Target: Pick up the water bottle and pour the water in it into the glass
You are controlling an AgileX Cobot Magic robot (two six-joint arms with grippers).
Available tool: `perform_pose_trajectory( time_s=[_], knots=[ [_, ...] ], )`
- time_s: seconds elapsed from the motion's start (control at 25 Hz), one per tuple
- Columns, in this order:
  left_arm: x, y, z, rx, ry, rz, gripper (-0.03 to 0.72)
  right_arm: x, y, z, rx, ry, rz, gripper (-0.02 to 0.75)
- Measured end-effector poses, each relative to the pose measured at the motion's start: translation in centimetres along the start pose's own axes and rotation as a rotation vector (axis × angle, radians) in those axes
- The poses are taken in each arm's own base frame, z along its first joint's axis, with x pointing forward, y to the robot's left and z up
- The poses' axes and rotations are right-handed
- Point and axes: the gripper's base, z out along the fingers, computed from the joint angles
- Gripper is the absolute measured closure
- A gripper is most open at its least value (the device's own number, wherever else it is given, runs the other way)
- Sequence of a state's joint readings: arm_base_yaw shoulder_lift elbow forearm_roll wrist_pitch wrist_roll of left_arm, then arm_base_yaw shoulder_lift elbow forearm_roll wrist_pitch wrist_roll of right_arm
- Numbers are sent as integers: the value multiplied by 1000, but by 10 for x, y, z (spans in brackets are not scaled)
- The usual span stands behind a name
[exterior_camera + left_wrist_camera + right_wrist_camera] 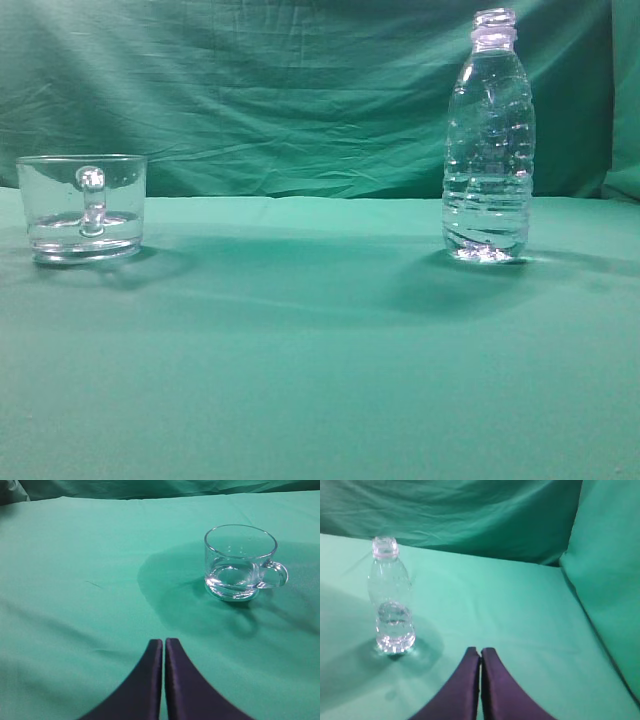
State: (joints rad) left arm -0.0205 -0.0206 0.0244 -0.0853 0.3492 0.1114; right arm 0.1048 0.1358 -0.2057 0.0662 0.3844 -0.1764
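Note:
The water bottle [489, 140] stands upright and uncapped on the right of the green table; water [486, 215] fills its lower part. It also shows in the right wrist view [390, 600], far left of my right gripper [480, 652], which is shut and empty. The glass [82, 206] stands on the left, handle toward the camera, with a little water at its base. In the left wrist view the glass [240, 562] is ahead and to the right of my left gripper [164, 642], which is shut and empty. Neither gripper shows in the exterior view.
A green cloth [300, 340] covers the table. A green backdrop [280, 90] hangs behind it, and a green side wall [610, 580] stands on the right in the right wrist view.

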Motion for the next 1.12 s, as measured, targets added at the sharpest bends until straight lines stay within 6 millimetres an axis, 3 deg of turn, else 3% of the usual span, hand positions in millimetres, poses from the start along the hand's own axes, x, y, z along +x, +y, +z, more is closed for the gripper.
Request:
perform_pose_trajectory(
  time_s=[0.16,0.32,1.12],
  knots=[
    [0,0,0,0,0,0,688,45,5,3,-2,24,4,738],
    [0,0,0,0,0,0,688,71,7,9,-2,122,47,738],
    [0,0,0,0,0,0,688,72,4,10,56,129,83,738]
  ],
)
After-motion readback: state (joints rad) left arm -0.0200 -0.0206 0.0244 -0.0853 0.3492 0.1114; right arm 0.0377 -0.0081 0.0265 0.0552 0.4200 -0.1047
